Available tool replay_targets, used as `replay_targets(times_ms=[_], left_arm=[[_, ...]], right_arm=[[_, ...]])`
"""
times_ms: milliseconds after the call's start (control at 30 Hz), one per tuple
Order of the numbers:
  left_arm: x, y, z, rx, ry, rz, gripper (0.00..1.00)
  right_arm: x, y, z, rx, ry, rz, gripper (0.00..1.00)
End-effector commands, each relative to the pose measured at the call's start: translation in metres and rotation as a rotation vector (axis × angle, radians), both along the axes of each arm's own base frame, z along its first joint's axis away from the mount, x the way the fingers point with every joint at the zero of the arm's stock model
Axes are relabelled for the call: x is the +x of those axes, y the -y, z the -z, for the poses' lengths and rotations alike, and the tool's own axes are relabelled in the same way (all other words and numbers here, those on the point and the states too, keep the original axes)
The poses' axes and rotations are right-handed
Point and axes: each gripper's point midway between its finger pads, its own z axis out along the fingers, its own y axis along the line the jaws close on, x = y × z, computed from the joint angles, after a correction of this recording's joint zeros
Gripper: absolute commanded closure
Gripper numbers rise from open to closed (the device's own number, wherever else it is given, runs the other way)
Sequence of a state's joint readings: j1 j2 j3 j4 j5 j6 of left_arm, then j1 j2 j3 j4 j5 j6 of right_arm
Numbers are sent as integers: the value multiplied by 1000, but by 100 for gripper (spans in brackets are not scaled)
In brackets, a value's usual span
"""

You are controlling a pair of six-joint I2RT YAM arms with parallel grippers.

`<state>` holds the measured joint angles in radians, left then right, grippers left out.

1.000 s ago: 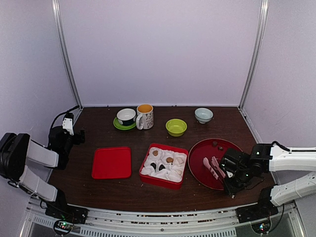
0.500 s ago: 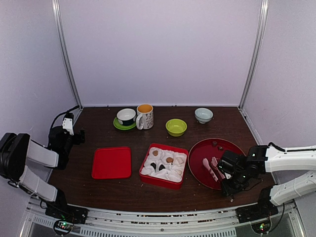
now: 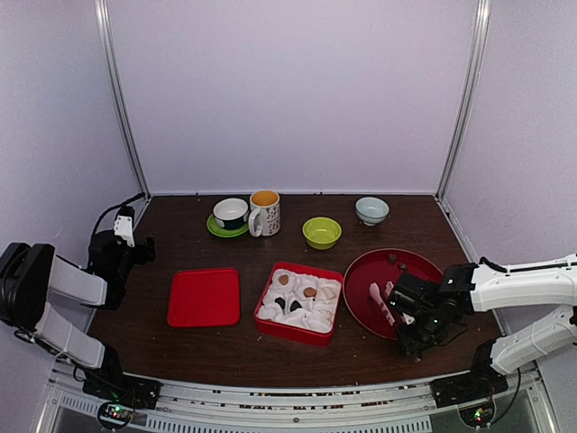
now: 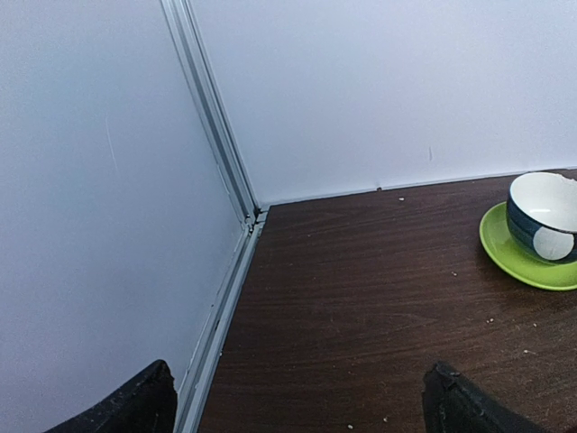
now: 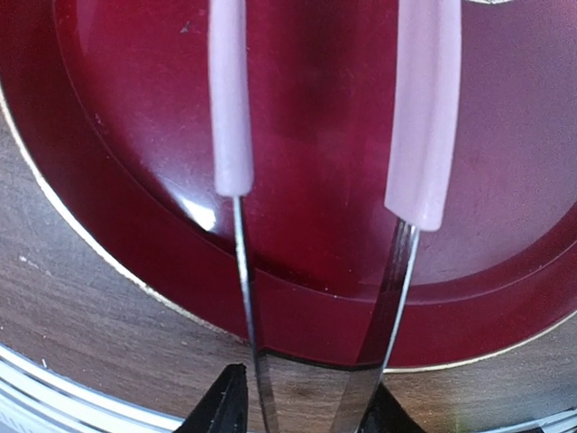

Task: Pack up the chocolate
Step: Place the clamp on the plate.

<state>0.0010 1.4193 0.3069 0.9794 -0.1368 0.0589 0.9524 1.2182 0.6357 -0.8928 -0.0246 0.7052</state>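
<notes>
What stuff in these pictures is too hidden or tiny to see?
Tongs: right wrist view, both ends cut off by the frame edges.
Chocolate in the red box: top view, too small to count, paper cups may hide some.
Left gripper: left wrist view, mostly cut off by the bottom edge.

The pink-handled tongs [image 5: 424, 117] point over the red plate [image 5: 315, 298] on the table [image 5: 81, 298].

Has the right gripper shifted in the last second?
Yes. The right gripper has slid left over the red plate, toward the red box.
</notes>
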Motion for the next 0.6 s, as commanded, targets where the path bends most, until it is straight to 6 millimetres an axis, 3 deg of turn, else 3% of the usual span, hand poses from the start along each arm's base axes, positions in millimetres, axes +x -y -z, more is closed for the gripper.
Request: replay_targets(times_ms=[0, 567], left_arm=[[4, -2, -16, -4, 64, -1, 2], [4, -2, -17, -4, 64, -2, 2]], right_arm=[[18, -9, -5, 11, 70, 0, 62], [33, -2, -43, 4, 181, 25, 77]])
